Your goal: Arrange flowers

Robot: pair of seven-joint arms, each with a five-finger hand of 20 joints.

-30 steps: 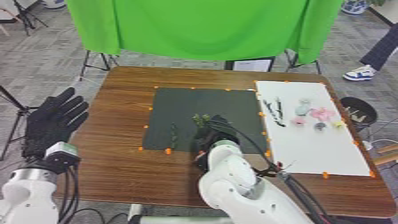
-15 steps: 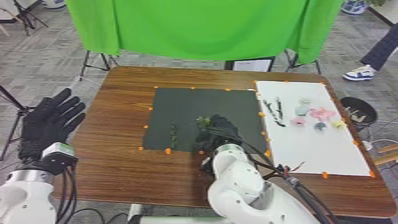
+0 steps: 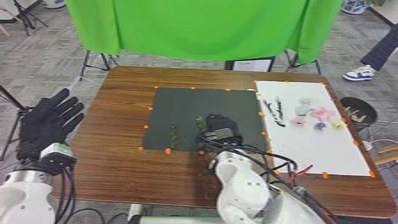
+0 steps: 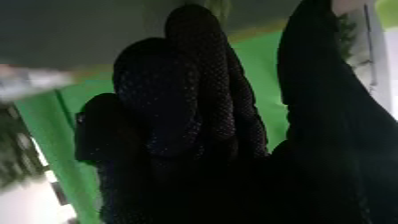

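Over the near part of the dark mat, the right hand had its fingers loosely curled, the thumb standing apart from them with nothing between. One green sprig was right by its fingertips, whether touching I couldn't tell; another lay farther left on the mat. Pink flowers and dark stems lay on the white board. Beyond the table's left edge, the left hand was spread wide.
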